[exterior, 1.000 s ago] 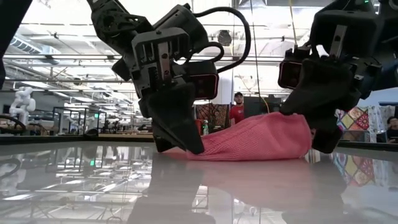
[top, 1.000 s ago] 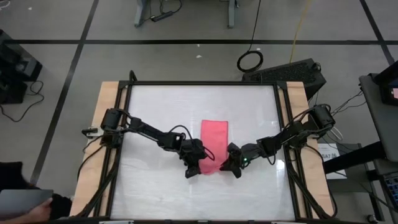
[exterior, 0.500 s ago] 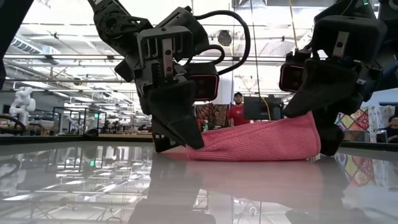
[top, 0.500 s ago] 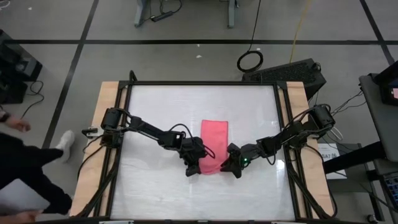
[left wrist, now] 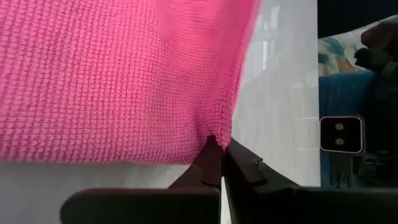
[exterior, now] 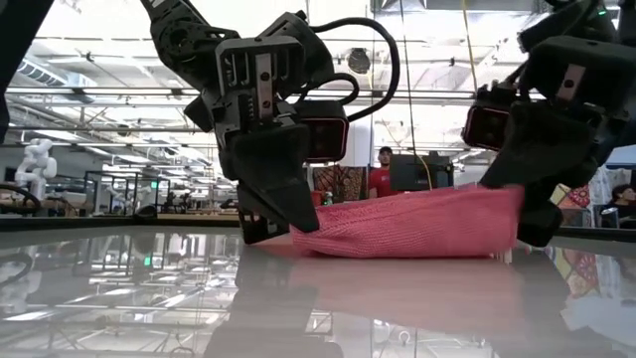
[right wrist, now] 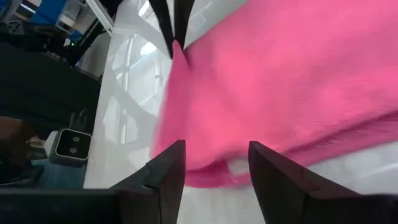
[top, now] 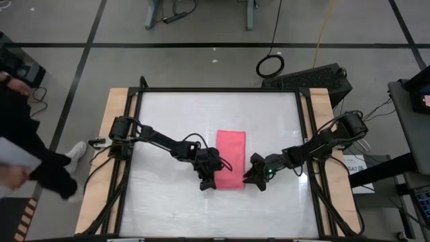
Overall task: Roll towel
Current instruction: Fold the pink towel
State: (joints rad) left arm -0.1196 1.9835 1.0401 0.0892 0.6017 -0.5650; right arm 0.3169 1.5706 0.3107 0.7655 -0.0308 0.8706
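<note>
Towel: small bright pink knitted cloth towel [top: 230, 158] lies folded mid-desk [top: 168, 114].
Right gripper [top: 256, 179]: just opened, released its corner, backing off.
Left gripper [top: 209, 181]: still pinching the near-left corner.
Meaning: roll not started.

1. Towel [top: 230, 156]: bright pink cloth, matt, with a fine knitted grid texture plain in the left wrist view; soft, folded double near the middle of the table.
2. Table [top: 168, 114]: white top, smooth and glossy, mirroring arms and towel in the low view; pale bare wood strips along its left and right edges; dark frame rails, apparently metal.
3. Left gripper [exterior: 283, 214]: matt black fingers, hard plastic or metal, cannot tell which.
4. Right gripper [right wrist: 214, 165]: dark matt fingers, smooth-faced.
</note>
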